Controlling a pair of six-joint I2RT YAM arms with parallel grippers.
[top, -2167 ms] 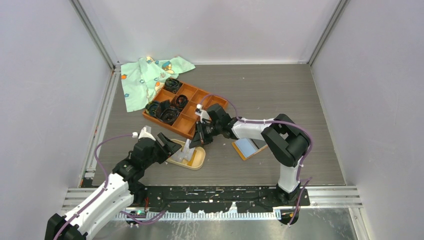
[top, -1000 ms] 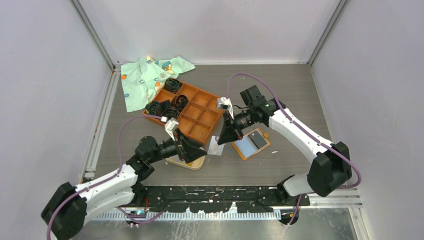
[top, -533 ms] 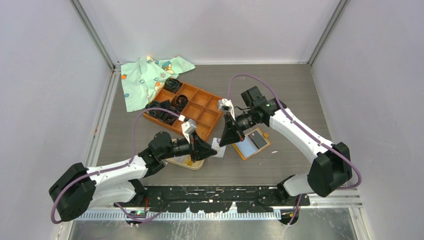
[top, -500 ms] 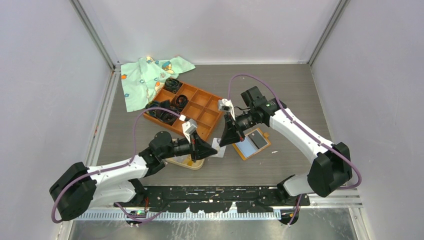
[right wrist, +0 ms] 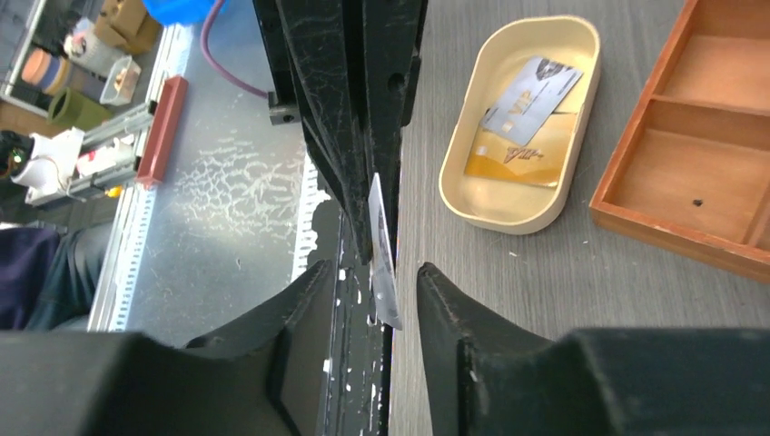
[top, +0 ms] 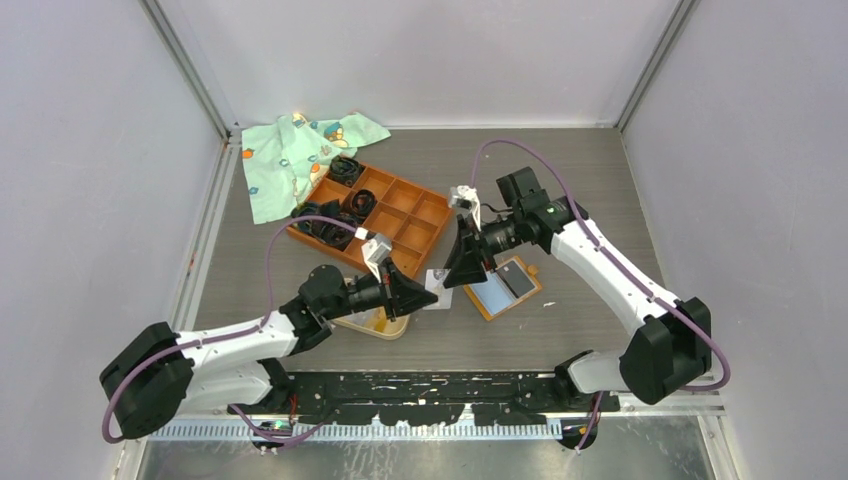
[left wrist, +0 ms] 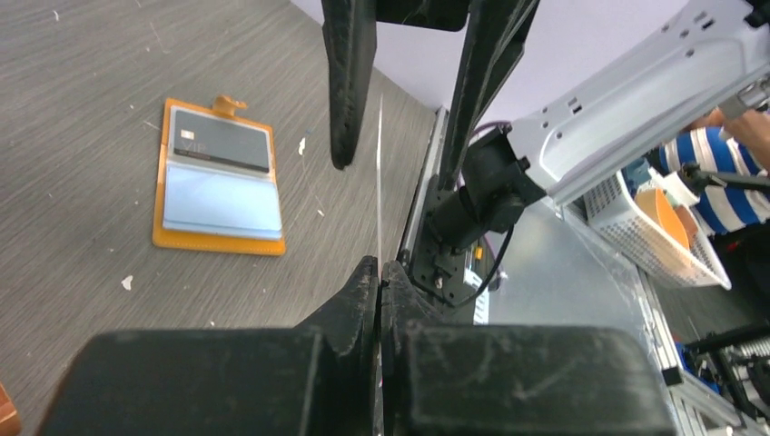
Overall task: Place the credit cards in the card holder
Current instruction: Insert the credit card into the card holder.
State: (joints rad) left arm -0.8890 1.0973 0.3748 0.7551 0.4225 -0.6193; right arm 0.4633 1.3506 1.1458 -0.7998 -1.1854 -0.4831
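HANDOVER ABOVE THE BENCH [left wrist: 91,91]: a pale credit card [left wrist: 379,182] hangs edge-on between the beige tray and the orange wallet [left wrist: 218,200]. It is clenched by one edge in the left pincer [left wrist: 379,272], while the right pincer [right wrist: 372,272] stands parted either side of it, grasping nothing. Thin, light, stiff and probably slick, it looks best pinched across its flat faces near an edge; two more cards [right wrist: 531,95] lie in the tray.

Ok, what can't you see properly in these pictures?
Left wrist view: the thin pale plastic card in the left gripper is edge-on, so its face is hidden.
Top view: the left gripper covers much of the beige oval tray, hiding what's inside.
Right wrist view: the orange wooden grid tray is cut off by the picture's edge.
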